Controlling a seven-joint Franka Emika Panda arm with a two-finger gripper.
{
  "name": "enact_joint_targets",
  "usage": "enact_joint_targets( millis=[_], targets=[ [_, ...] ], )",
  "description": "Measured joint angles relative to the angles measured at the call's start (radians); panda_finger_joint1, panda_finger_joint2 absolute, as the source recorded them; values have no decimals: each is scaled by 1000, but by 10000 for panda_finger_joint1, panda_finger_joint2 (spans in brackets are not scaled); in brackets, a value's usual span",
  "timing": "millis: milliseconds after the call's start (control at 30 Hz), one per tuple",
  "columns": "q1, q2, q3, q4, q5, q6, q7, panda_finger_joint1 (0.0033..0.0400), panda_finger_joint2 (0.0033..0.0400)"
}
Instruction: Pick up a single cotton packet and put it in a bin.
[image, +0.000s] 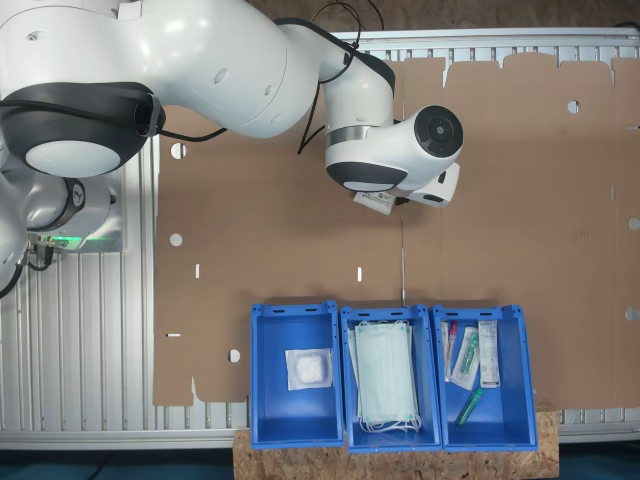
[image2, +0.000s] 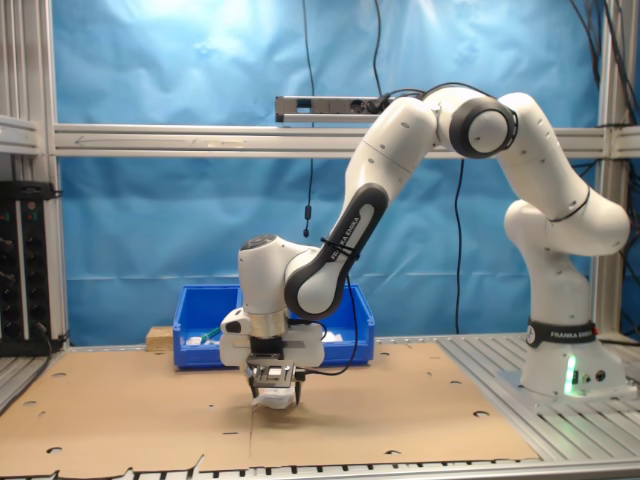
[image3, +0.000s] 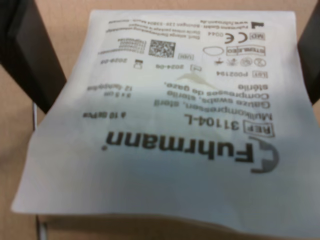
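The cotton packet (image3: 175, 125) is a flat white square with black print, tilted close in front of the wrist camera and between the fingertips. Dark fingers (image3: 30, 55) stand at either side of it. My gripper (image2: 276, 392) is open around the packet (image2: 270, 402) just above the brown cardboard, well away from the bins. In the first exterior view the packet (image: 377, 203) peeks out under the wrist. A second white packet (image: 308, 368) lies in the blue bin (image: 293, 311) at the first exterior view's left.
Three blue bins stand in a row at the cardboard's edge. The middle bin (image: 385, 313) holds pale green masks (image: 385, 375), and the third bin (image: 478, 312) holds long narrow wrappers (image: 487, 353). The arm's base (image2: 560, 360) sits on the metal table.
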Motion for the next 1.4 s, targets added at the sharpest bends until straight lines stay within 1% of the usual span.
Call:
enact_joint_targets(
  millis=[667, 700, 733, 767, 933, 967, 1233, 1267, 1400],
  targets=[
    [0, 0, 0, 0, 0, 0, 0, 400, 400],
    [0, 0, 0, 0, 0, 0, 0, 348, 348],
    [0, 0, 0, 0, 0, 0, 0, 348, 348],
    [0, 0, 0, 0, 0, 0, 0, 264, 264],
    [0, 0, 0, 0, 0, 0, 0, 264, 264],
    [0, 0, 0, 0, 0, 0, 0, 175, 175],
    [0, 0, 0, 2, 0, 0, 0, 175, 175],
    [0, 0, 0, 2, 0, 0, 0, 72, 72],
    [0, 0, 0, 2, 0, 0, 0, 72, 72]
  ],
)
